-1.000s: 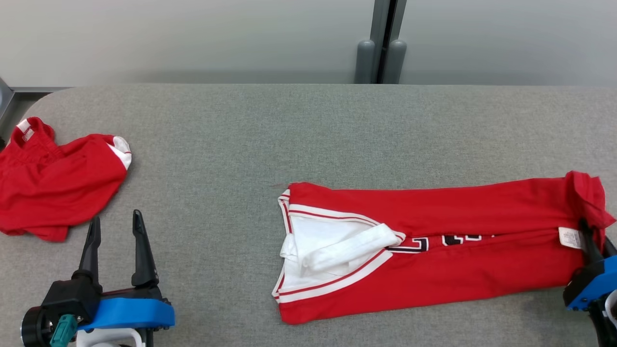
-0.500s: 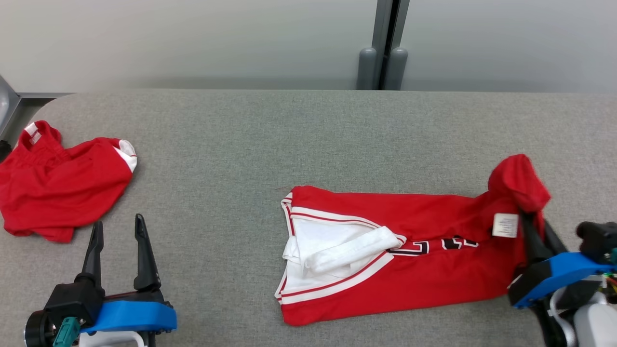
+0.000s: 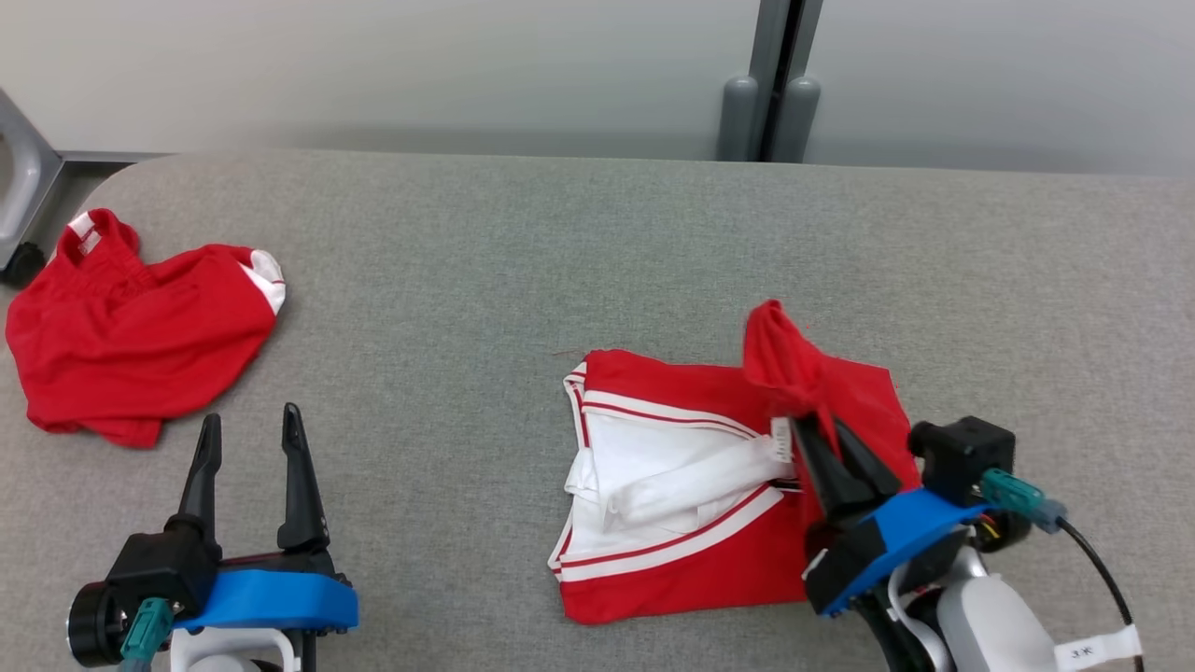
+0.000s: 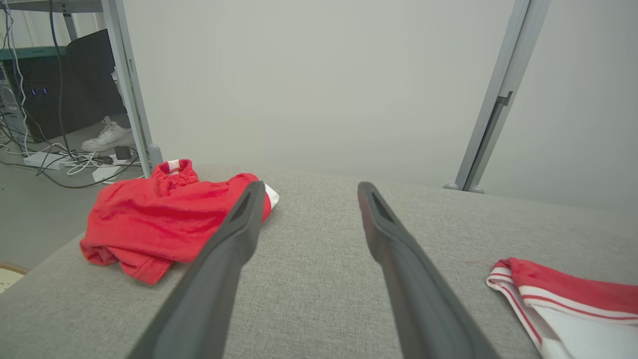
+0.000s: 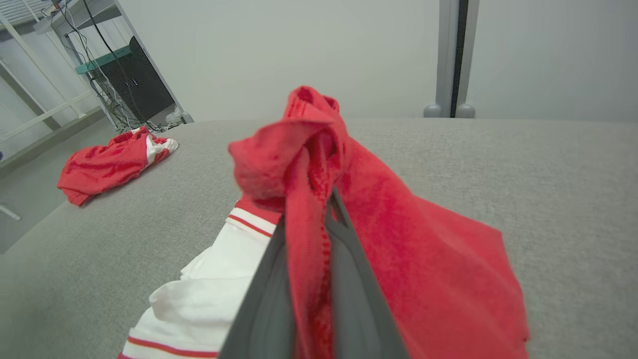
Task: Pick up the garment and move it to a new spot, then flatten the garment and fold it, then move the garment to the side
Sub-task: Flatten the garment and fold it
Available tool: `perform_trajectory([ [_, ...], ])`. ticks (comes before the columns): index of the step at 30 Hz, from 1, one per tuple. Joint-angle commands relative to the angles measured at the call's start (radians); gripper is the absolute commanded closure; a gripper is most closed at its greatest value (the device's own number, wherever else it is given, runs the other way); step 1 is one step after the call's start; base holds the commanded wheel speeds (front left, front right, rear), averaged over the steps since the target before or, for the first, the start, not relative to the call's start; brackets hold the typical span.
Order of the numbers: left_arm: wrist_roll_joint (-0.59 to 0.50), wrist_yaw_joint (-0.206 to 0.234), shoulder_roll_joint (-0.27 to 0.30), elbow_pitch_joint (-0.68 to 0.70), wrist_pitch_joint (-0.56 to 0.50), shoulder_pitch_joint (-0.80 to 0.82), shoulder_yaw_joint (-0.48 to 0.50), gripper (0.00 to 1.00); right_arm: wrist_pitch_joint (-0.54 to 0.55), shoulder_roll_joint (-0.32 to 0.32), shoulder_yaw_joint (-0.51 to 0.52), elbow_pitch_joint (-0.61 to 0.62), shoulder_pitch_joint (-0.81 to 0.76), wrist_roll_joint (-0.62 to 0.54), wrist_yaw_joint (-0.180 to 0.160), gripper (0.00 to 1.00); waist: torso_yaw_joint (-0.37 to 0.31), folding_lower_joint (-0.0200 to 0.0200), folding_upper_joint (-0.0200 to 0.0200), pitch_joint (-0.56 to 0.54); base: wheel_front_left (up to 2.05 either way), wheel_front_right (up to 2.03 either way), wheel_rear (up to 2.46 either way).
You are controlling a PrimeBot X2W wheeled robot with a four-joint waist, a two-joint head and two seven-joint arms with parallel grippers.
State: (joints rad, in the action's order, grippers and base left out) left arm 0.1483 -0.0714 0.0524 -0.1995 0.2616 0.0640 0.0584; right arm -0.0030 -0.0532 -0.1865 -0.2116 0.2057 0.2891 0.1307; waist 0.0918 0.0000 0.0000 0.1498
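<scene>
The garment (image 3: 672,574) is a red jersey with white trim, lying on the grey table (image 3: 467,261) right of centre. Its right end is raised and doubled back over the rest. My right gripper (image 3: 819,431) is shut on that raised red hem, which bunches above the fingertips. In the right wrist view the red cloth (image 5: 413,259) drapes over my right gripper (image 5: 314,209), with white fabric below left. My left gripper (image 3: 250,417) stands open at the lower left, holding nothing. The left wrist view shows my left gripper (image 4: 310,188) open over bare table, the jersey's collar edge (image 4: 558,289) at right.
A second red garment (image 3: 131,355) lies crumpled at the table's left end, close to its rounded corner. A grey post (image 3: 770,79) stands behind the far edge. Beyond the left end, a person's white shoe (image 4: 107,137) and cables are on the floor.
My right gripper has moved left with the jersey's right end, lifting it and doubling the jersey to about half its length. The camera shifted a little. The left arm has not moved.
</scene>
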Motion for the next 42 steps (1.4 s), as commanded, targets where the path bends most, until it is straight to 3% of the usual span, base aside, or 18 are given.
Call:
perform_trajectory([
  [1,0.000,-0.006,-0.002,-0.005,0.005,0.019,0.001,0.00,-0.013,0.003,-0.028,-0.010,0.029,0.022,0.000,1.00,0.009,0.0000,0.0000,0.008,0.00,0.00,0.00],
  [8,0.010,-0.006,-0.002,-0.013,0.005,0.039,-0.018,0.00,-0.057,0.002,-0.166,-0.083,0.095,0.103,0.000,1.00,0.041,0.0000,0.0000,0.027,0.00,0.00,0.00],
  [18,0.025,-0.001,-0.003,-0.024,0.005,0.058,-0.033,0.00,-0.125,0.002,-0.275,-0.195,0.158,0.175,0.000,1.00,0.062,0.0000,0.0000,0.044,0.00,0.00,0.00],
  [19,0.026,0.001,-0.003,-0.025,0.005,0.060,-0.034,0.00,-0.134,0.002,-0.283,-0.208,0.163,0.181,0.000,0.75,0.062,0.0000,0.0000,0.044,0.00,0.00,0.00],
  [20,0.027,0.003,-0.003,-0.027,0.005,0.061,-0.036,0.00,-0.134,0.002,-0.293,-0.222,0.166,0.186,0.000,0.00,0.063,0.0000,0.0000,0.044,0.00,0.00,0.00],
  [28,0.030,0.011,-0.003,-0.030,0.005,0.055,-0.031,0.00,-0.181,0.002,-0.281,-0.273,0.213,0.170,0.000,0.00,0.034,0.0000,0.0000,0.027,0.00,0.00,0.00],
  [42,0.014,0.006,-0.002,-0.021,0.005,0.009,-0.016,0.00,-0.203,-0.018,0.030,-0.102,0.121,-0.036,0.000,0.00,-0.053,0.0000,0.0000,-0.028,0.00,0.00,0.00],
])
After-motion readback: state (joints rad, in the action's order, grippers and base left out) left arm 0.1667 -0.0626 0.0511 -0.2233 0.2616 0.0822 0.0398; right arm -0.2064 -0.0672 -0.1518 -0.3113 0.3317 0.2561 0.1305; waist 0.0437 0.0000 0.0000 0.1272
